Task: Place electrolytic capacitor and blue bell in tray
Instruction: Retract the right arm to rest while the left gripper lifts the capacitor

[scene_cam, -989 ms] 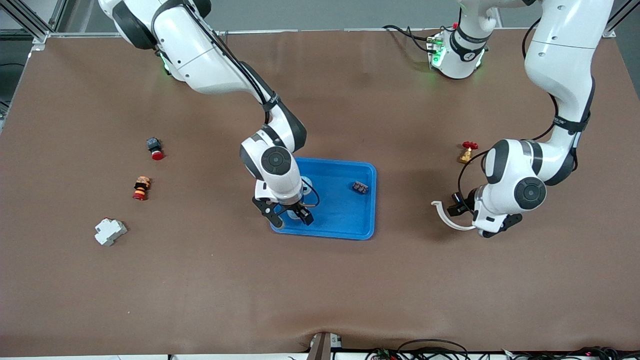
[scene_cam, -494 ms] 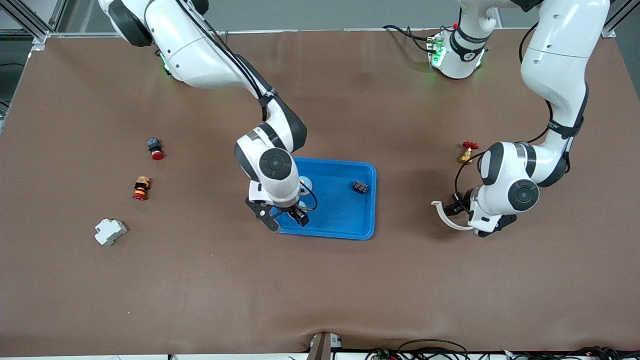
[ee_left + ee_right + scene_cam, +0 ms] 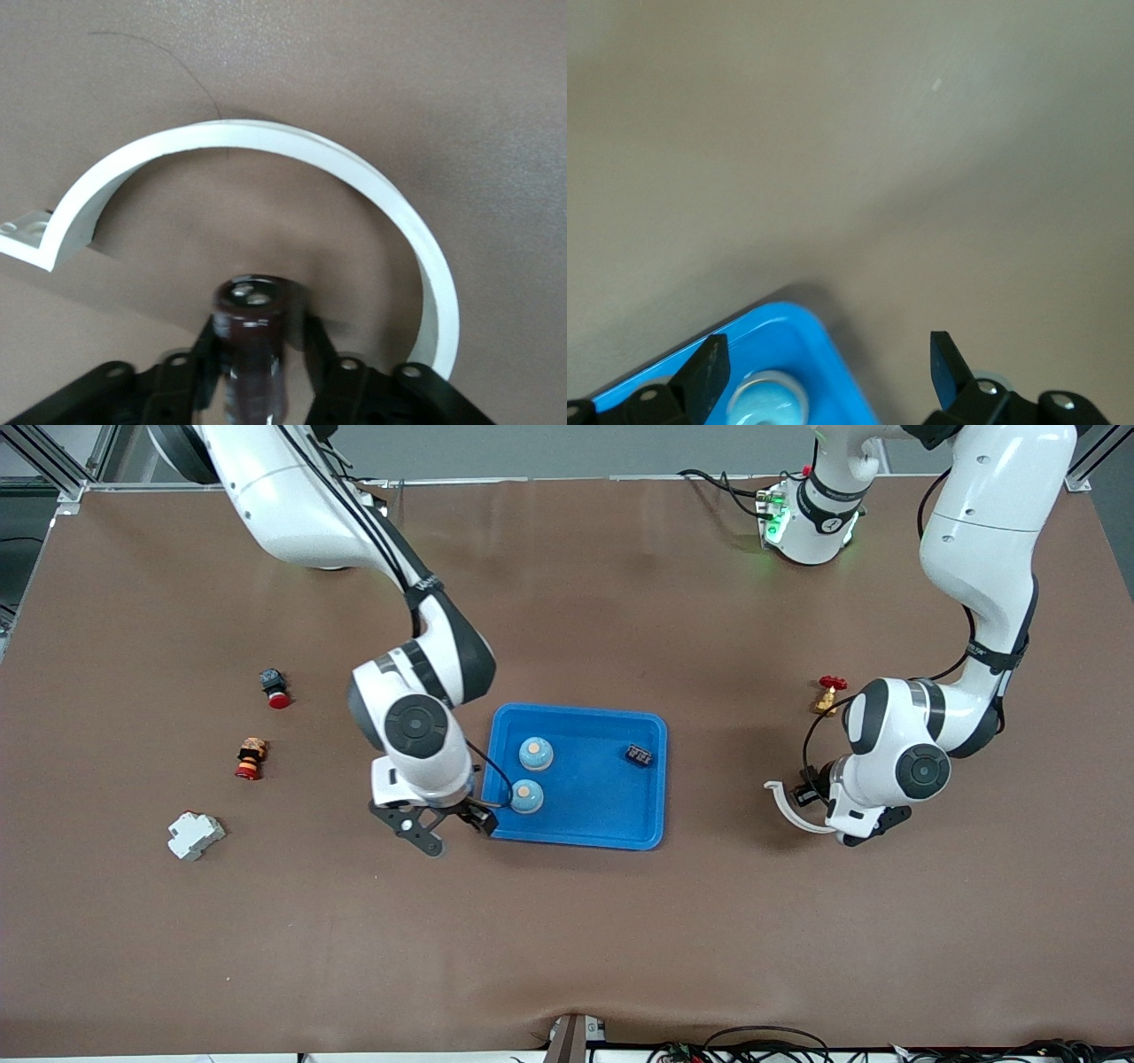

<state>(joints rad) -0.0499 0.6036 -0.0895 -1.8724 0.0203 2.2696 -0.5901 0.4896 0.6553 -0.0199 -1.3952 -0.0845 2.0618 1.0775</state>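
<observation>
Brown table (image 3: pixel 620 921), white curved clip (image 3: pixel 788 808) beside left fingers (image 3: pixel 208 350), capacitor (image 3: pixel 252 341) pinched

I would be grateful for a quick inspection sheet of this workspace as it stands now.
Surface: brown table mat, flat, no spills seen.
Job's things: blue tray holds two blue bells and a small dark part; electrolytic capacitor not yet in the tray.
Clutter: white curved clip, brass valve, red button, orange button, white block.
Grippers: left claw shut on the capacitor, by the clip; right claw open, over the tray's rim at the right arm's end.
Cables: black wrist cable hangs over the tray.
Surroundings: metal frame.
</observation>
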